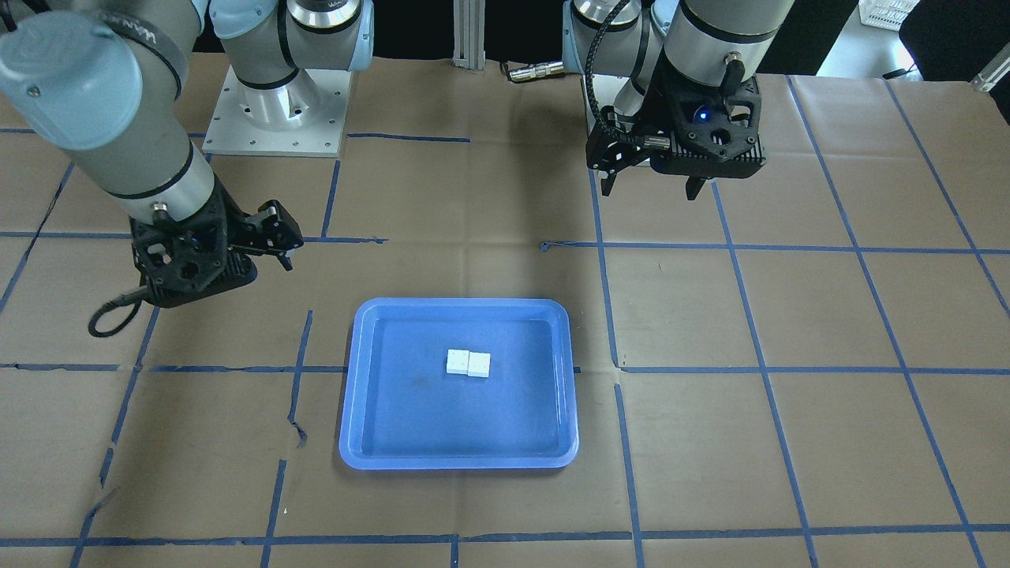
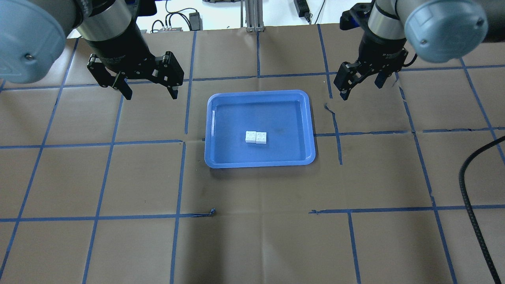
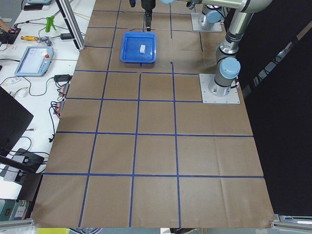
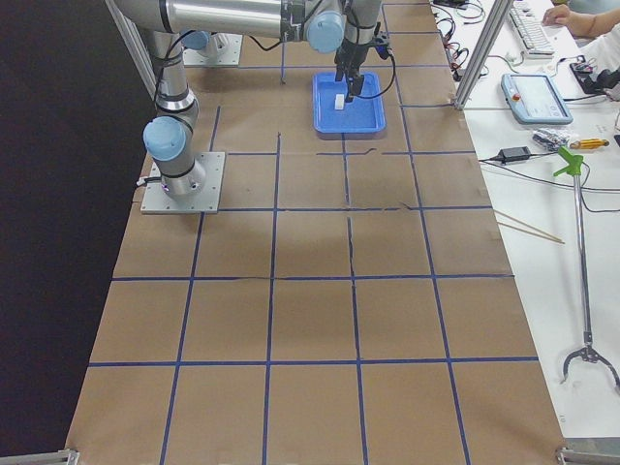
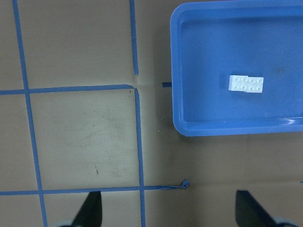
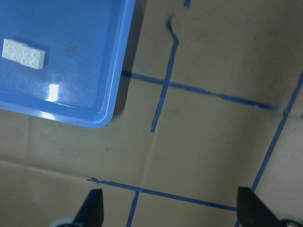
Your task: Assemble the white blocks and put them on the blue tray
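Observation:
Two white blocks point(image 2: 256, 137) lie joined side by side, studs up, in the middle of the blue tray point(image 2: 215, 130). They also show in the front view point(image 1: 468, 363), the left wrist view point(image 5: 245, 84) and the right wrist view point(image 6: 23, 53). My left gripper point(image 2: 150, 91) hangs open and empty above the table, left of the tray. My right gripper point(image 2: 361, 87) hangs open and empty, right of the tray's far corner. In the front view the left gripper point(image 1: 651, 187) is at upper right and the right gripper point(image 1: 276, 251) at left.
Brown paper with a blue tape grid covers the table point(image 2: 252, 221). A black cable point(image 2: 473, 205) runs along the right side. The arm bases point(image 1: 276, 110) stand at the robot's edge. Benches with tools point(image 3: 34, 53) flank the far side.

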Robot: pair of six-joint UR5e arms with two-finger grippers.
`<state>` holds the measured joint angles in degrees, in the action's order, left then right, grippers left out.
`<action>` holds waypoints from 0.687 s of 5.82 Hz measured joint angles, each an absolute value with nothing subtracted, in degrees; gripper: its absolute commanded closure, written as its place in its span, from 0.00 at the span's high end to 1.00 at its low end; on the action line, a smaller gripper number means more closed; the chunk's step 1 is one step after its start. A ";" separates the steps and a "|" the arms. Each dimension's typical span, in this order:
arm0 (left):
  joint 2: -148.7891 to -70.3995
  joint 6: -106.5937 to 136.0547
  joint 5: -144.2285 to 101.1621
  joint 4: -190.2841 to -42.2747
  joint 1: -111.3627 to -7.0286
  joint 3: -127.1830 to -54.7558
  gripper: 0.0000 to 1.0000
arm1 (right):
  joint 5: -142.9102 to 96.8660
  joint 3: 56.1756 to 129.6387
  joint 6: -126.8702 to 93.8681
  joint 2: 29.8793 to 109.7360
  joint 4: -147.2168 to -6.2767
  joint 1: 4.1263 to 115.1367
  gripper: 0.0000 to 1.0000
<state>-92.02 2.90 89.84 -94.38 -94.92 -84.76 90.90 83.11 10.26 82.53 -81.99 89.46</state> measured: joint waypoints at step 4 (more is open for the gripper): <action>-92.02 2.90 89.81 -94.30 -94.92 -84.32 0.99 | 90.53 81.52 -0.89 87.13 -75.27 89.73 1.00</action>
<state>-92.02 2.90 89.81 -94.30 -94.92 -84.32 90.53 81.52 -0.89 87.13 -75.27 89.73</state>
